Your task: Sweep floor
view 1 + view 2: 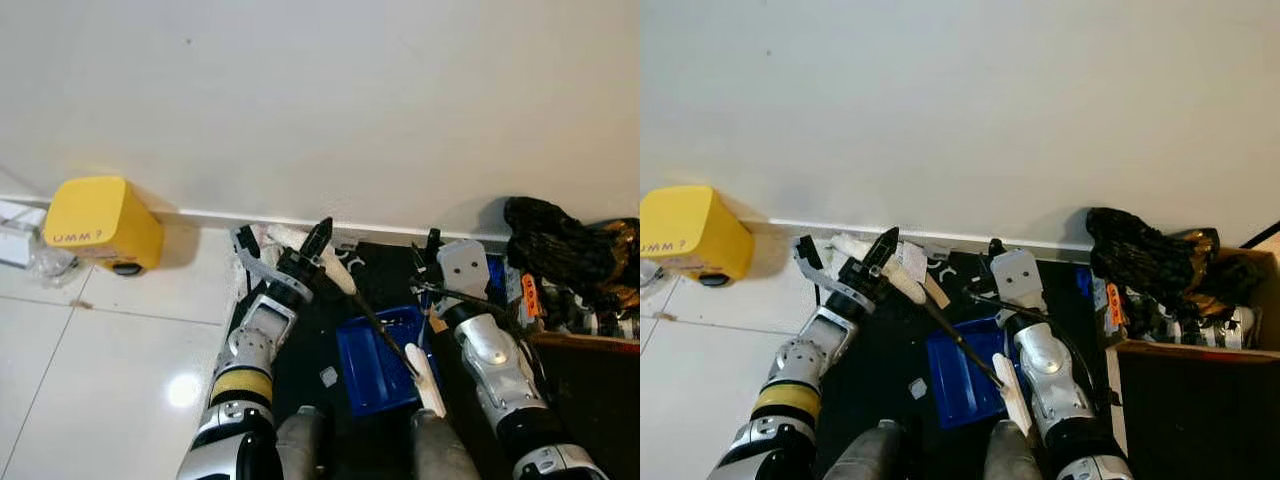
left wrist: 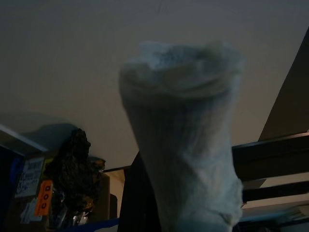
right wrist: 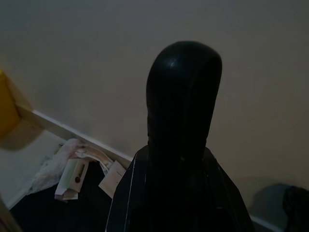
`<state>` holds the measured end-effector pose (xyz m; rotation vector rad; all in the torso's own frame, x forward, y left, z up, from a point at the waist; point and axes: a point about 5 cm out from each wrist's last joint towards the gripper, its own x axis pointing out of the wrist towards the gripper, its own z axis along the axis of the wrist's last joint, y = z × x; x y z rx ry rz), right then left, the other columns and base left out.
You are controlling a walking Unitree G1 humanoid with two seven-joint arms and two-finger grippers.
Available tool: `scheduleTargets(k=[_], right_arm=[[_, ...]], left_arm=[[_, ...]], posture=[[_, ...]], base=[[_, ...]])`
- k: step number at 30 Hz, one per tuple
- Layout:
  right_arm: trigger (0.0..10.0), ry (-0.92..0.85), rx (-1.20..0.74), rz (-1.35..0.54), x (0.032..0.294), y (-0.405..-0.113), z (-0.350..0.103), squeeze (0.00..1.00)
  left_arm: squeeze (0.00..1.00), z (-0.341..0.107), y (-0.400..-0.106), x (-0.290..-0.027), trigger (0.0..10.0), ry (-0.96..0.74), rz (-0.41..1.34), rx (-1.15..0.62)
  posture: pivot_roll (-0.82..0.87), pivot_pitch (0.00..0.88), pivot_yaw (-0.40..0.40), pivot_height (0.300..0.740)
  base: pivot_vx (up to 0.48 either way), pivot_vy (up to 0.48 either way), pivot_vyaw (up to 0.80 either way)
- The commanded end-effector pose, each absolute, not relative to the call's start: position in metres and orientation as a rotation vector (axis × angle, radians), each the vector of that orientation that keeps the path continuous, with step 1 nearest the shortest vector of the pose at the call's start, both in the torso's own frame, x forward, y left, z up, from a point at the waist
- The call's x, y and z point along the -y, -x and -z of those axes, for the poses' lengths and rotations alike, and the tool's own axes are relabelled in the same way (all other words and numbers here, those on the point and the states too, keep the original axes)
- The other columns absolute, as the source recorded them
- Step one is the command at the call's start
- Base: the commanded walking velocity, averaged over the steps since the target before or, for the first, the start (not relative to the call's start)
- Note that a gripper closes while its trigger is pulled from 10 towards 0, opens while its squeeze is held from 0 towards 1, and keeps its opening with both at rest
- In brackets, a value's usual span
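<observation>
Against the pale wall (image 1: 320, 100), a black mat (image 1: 300, 370) carries the blue dustpan (image 1: 375, 360). Left pincer (image 1: 290, 245) is clamped on the brush's white handle (image 1: 335, 268); right pincer (image 1: 432, 255) grips the dustpan's black handle (image 3: 181, 145). Paper scraps (image 3: 72, 171) lie by the skirting.

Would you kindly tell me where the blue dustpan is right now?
In the left eye view, the blue dustpan lies on the dark mat between the robot's two arms, just short of the wall's baseboard.
</observation>
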<state>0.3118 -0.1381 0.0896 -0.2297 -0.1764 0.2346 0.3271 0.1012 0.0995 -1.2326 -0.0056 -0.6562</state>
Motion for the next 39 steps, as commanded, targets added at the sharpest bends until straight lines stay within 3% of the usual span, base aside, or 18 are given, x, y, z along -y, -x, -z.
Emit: scheduleTargets(k=[1,3,8,12,16,22,26,29,33,39], right_arm=[[10.0,0.221,0.107,-0.234,0.139,-0.305,-0.074,0.00],[10.0,0.220,0.107,-0.233,0.139,-0.305,-0.074,0.00],[10.0,0.216,0.106,-0.224,0.140,-0.304,-0.073,0.00],[10.0,0.209,0.109,-0.200,0.146,-0.304,-0.074,0.00],[10.0,0.208,0.215,-0.095,0.175,-0.306,-0.101,0.00],[10.0,0.209,0.303,-0.040,0.198,-0.301,-0.126,0.00],[10.0,0.212,0.260,-0.028,0.201,-0.298,-0.112,0.00],[10.0,0.203,0.227,-0.041,0.195,-0.298,-0.101,0.00],[10.0,0.188,0.125,-0.163,0.159,-0.297,-0.076,0.00],[10.0,0.177,0.117,-0.231,0.138,-0.297,-0.074,0.00]], left_arm=[[0.00,-0.083,-0.317,-0.092,10.0,1.311,0.633,-0.078],[0.00,-0.086,-0.317,-0.096,10.0,1.286,0.637,-0.063],[0.00,-0.104,-0.315,-0.113,10.0,0.948,0.714,-0.010],[0.00,-0.118,-0.315,-0.128,10.0,0.781,0.731,0.033],[0.00,-0.157,-0.317,-0.164,10.0,0.475,0.715,0.101],[0.00,-0.181,-0.316,-0.190,10.0,0.387,0.640,0.109],[0.00,-0.160,-0.318,-0.200,10.0,0.266,0.582,0.099],[0.00,-0.143,-0.319,-0.200,10.0,0.249,0.538,0.075],[0.00,-0.099,-0.320,-0.203,10.0,0.212,0.362,0.017],[0.00,-0.088,-0.325,-0.200,10.0,0.281,0.271,0.003]], posture=[[0.00,0.302,0.054,0.740],[0.00,0.302,0.056,0.740],[0.02,0.300,0.062,0.740],[0.04,0.295,0.066,0.740],[0.06,0.272,0.079,0.740],[0.07,0.235,0.104,0.740],[0.07,0.228,0.113,0.740],[0.07,0.228,0.112,0.740],[0.06,0.245,0.097,0.740],[0.05,0.264,0.070,0.740]], base=[[0.000,0.000,0.00],[0.000,0.000,0.00],[0.000,0.000,0.00],[0.000,0.000,0.00],[0.000,0.000,0.00],[0.000,0.000,0.00],[0.000,0.000,0.00],[0.000,0.000,0.00],[0.000,0.000,0.00],[0.000,0.000,0.00]])
